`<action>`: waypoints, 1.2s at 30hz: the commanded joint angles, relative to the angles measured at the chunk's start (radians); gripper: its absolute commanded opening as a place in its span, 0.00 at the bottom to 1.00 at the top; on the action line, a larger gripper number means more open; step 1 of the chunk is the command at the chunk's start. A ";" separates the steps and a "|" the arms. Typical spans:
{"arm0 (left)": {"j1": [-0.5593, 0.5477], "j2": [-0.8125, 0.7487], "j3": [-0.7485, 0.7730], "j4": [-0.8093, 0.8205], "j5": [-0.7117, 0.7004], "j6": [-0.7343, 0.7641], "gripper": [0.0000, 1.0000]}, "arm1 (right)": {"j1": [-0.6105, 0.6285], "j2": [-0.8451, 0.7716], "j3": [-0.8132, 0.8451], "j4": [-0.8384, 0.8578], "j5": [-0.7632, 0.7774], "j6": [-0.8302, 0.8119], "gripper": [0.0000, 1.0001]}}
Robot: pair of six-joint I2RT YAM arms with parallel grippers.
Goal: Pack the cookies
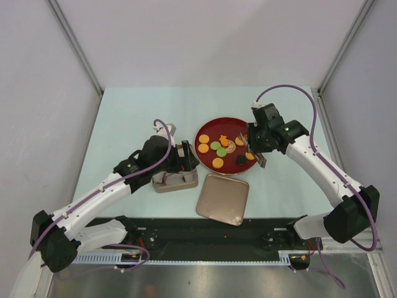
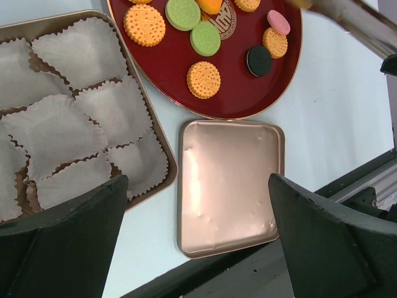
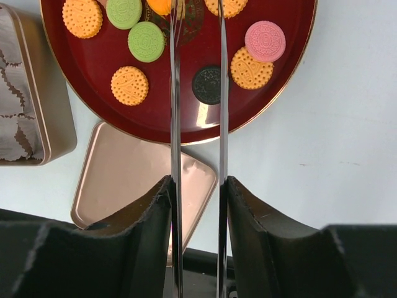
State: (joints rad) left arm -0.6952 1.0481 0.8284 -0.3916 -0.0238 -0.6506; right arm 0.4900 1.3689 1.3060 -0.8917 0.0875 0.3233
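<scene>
Black padded fingers of the right gripper [image 3: 197, 186] fill the bottom of the right wrist view. They are pressed against the two thin blades of long metal tongs [image 2: 356, 17], which they hold. The blades stand slightly apart and run out of the top of that view, so I cannot tell whether their tips pinch anything.

Beyond them, small round cookies [image 3: 129, 85] lie on a dark-red round plate [image 3: 93, 62]. Most are orange and two are green. A black cookie [image 3: 208, 85] shows in the gap between the blades. A pink cookie [image 3: 265, 40] touches an orange one near the plate's rim.

The left wrist view looks inside the tan square metal tin [image 3: 53, 118]. White paper cups [image 2: 68, 53] fill it, and no cookie is seen in them. That view also shows the left gripper [image 2: 195, 180] spread wide and holding nothing.

Below it, a tan square metal lid [image 2: 229, 186] lies flat on the pale blue-green table [image 2: 347, 112], just beside the tin and the plate.

Only the top view shows both arms. The left gripper hovers over the tin, and the right gripper is over the plate's right rim.
</scene>
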 commanded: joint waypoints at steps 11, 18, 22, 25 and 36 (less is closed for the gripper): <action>-0.006 -0.016 -0.018 0.005 -0.031 0.009 1.00 | 0.039 -0.004 -0.004 0.065 0.058 -0.030 0.43; -0.006 -0.010 -0.031 0.002 -0.033 0.012 1.00 | 0.074 0.051 -0.071 0.123 0.150 -0.024 0.45; -0.007 -0.005 -0.028 -0.006 -0.034 0.020 1.00 | 0.074 0.087 -0.083 0.175 0.179 -0.006 0.46; -0.006 -0.005 -0.025 -0.013 -0.039 0.028 1.00 | 0.064 0.111 -0.083 0.201 0.182 0.008 0.47; -0.006 0.003 -0.023 -0.026 -0.059 0.045 1.00 | 0.021 0.163 -0.093 0.240 0.166 0.007 0.51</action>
State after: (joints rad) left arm -0.6956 1.0485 0.8013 -0.4156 -0.0669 -0.6270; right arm 0.5293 1.5166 1.2148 -0.6998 0.2462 0.3210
